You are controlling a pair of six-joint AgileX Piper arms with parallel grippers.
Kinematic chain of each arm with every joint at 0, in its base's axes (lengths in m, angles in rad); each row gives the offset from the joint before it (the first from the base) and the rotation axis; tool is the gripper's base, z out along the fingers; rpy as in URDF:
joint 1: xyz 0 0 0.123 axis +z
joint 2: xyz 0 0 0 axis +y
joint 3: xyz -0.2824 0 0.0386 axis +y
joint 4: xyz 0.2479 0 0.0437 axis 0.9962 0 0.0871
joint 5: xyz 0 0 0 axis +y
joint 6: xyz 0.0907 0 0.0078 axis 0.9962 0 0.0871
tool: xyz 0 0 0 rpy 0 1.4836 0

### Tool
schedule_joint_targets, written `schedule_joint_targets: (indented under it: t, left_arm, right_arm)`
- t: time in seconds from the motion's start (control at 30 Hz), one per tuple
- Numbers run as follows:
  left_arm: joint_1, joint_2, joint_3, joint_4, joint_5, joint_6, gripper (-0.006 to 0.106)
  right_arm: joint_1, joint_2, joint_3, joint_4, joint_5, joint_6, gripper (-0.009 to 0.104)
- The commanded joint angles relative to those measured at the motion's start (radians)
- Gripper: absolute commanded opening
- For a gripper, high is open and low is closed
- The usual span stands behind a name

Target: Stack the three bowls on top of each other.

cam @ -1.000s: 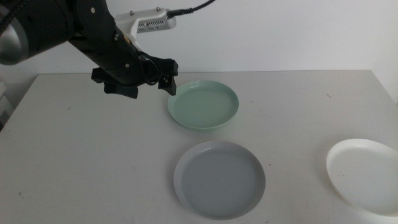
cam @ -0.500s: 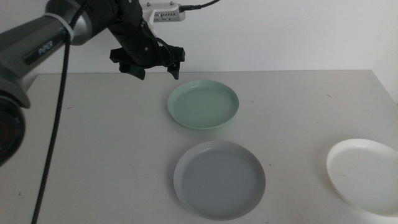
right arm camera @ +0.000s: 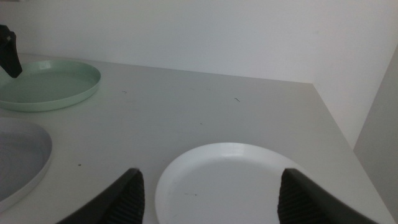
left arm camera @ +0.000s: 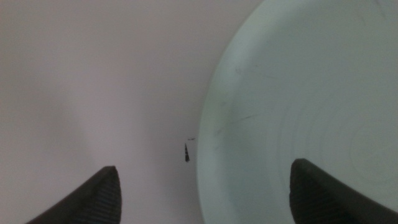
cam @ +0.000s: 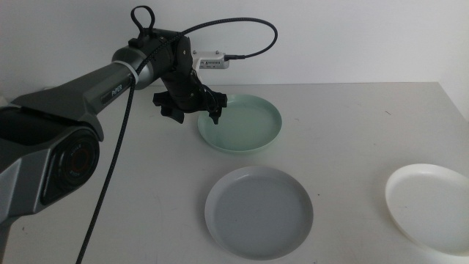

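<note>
The mint green bowl sits at the table's back centre. My left gripper hangs open just over its left rim. In the left wrist view the jaws of the left gripper straddle the rim of the green bowl, one over the bowl and one over the table. The pale grey bowl lies at the front centre and the white bowl at the front right. My right gripper is open, pointing almost level toward the white bowl, and out of the middle view.
The white table ends at a pale wall behind. A black cable loops above the left arm's wrist. A small dark speck marks the table beside the green bowl's rim.
The left arm has reached farther out. Its gripper has dropped from above the table short of the green bowl down to the bowl's left rim. The bowls have not moved.
</note>
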Motion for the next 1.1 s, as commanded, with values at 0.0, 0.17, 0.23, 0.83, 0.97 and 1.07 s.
schedule_joint_targets:
  t: [0.0,0.17,0.23,0.83,0.97,1.07]
  left_arm:
    - [0.003,-0.061,-0.035,-0.011,-0.045,-0.011,0.088]
    - [0.003,-0.056,-0.035,-0.020,-0.041,-0.011,0.057]
    - [0.003,-0.056,-0.035,-0.018,-0.041,-0.011,0.048]
    - [0.003,-0.016,-0.035,-0.015,-0.017,-0.015,0.000]
    - [0.009,-0.022,-0.035,0.002,-0.016,-0.015,0.000]
    - [0.011,-0.048,-0.035,-0.001,-0.017,-0.015,0.000]
  right_arm:
    - [-0.007,-0.026,-0.006,-0.003,-0.081,-0.004,0.055]
    - [-0.007,-0.026,-0.006,-0.003,-0.081,-0.004,0.055]
    - [-0.007,-0.026,-0.006,-0.003,-0.081,-0.004,0.055]
    - [-0.007,-0.026,-0.006,-0.003,-0.081,-0.004,0.055]
    - [-0.007,-0.026,-0.006,-0.003,-0.081,-0.004,0.055]
    - [-0.007,-0.026,-0.006,-0.003,-0.081,-0.004,0.055]
